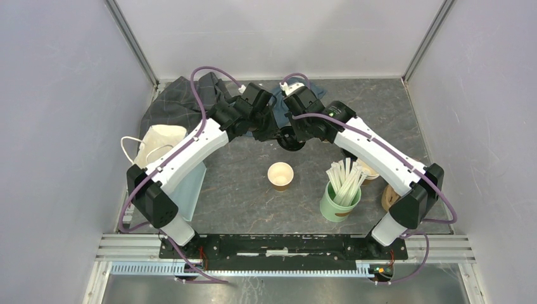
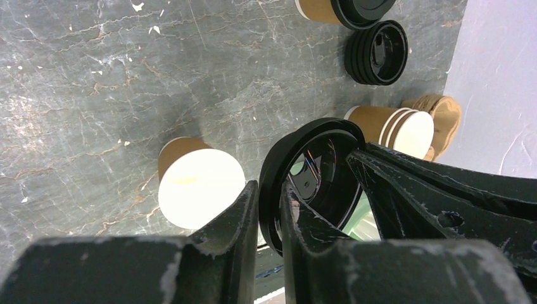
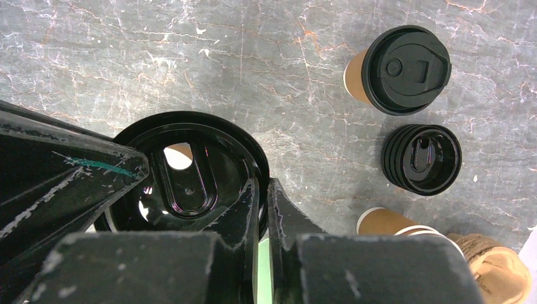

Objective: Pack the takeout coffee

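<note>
Holding one black lid (image 3: 190, 190) by its rim, pinched tight in the right gripper (image 3: 263, 190). Set around the same rim with the left gripper (image 2: 269, 199), almost shut, a finger (image 2: 231, 221) on each side; no telling if squeezing yet. Kept high, likely for passing across and pressing onto the open cup (image 2: 199, 190) just below the left gripper. Mostly hidden from above, but plain from the right wrist: a finished coffee (image 3: 399, 69) on the surface (image 3: 190, 50), well ahead of that gripper, beside spare lids (image 3: 421, 158).
</note>
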You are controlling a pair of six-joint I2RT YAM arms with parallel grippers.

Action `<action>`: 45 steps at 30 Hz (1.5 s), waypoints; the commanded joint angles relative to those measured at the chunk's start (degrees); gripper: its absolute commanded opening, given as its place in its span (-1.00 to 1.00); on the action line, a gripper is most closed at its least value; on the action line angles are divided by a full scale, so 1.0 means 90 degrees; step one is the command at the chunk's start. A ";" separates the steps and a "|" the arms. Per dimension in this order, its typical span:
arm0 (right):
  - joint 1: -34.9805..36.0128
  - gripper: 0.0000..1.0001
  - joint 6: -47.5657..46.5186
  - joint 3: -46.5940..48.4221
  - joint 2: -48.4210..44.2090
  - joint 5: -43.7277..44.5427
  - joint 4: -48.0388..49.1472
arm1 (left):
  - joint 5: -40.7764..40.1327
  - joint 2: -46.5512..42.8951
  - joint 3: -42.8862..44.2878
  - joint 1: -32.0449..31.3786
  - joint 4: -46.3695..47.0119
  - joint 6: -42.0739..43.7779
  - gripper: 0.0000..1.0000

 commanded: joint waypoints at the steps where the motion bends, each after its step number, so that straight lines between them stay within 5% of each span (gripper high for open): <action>1: 0.0085 -0.94 0.0181 -0.0032 -0.0316 0.0130 0.0128 | -0.0219 -0.0001 0.0281 0.0000 0.0005 0.0224 -0.69; 5: 0.0094 -0.88 0.0107 -0.0035 -0.0366 0.0070 0.0137 | -0.0260 -0.0031 0.0297 0.0004 0.0003 0.0230 -0.81; 15: -0.0041 0.27 -0.0447 0.1029 -0.0897 -0.0351 -0.0209 | 0.0435 -0.0355 0.0131 0.0353 0.0305 -0.0058 -0.96; 19: -0.0704 0.58 -0.0276 0.0533 -0.1833 -0.1907 0.0573 | 0.1930 -0.1015 -0.0719 0.0943 0.1645 -0.0955 -0.96; 24: -0.1811 0.91 0.0787 -0.1325 -0.3329 -0.4323 0.3184 | 0.3600 -0.1847 -0.2319 0.1569 0.4697 -0.3239 -0.96; 28: -0.2154 0.96 0.2217 -0.1975 -0.3497 -0.5337 0.4791 | 0.3969 -0.2137 -0.3037 0.1752 0.6353 -0.4527 -0.96; 34: -0.2323 0.96 0.5035 -0.3116 -0.3281 -0.6454 0.8273 | 0.4282 -0.2132 -0.3162 0.1801 0.7675 -0.5217 -0.96; 38: -0.2317 0.96 0.5229 -0.3157 -0.3139 -0.6525 0.8510 | 0.4296 -0.2147 -0.3265 0.1798 0.8520 -0.5641 -0.96; 45: -0.2303 0.96 0.6193 -0.3446 -0.2913 -0.6646 0.9799 | 0.4397 -0.2172 -0.3221 0.1801 0.8537 -0.5659 -0.96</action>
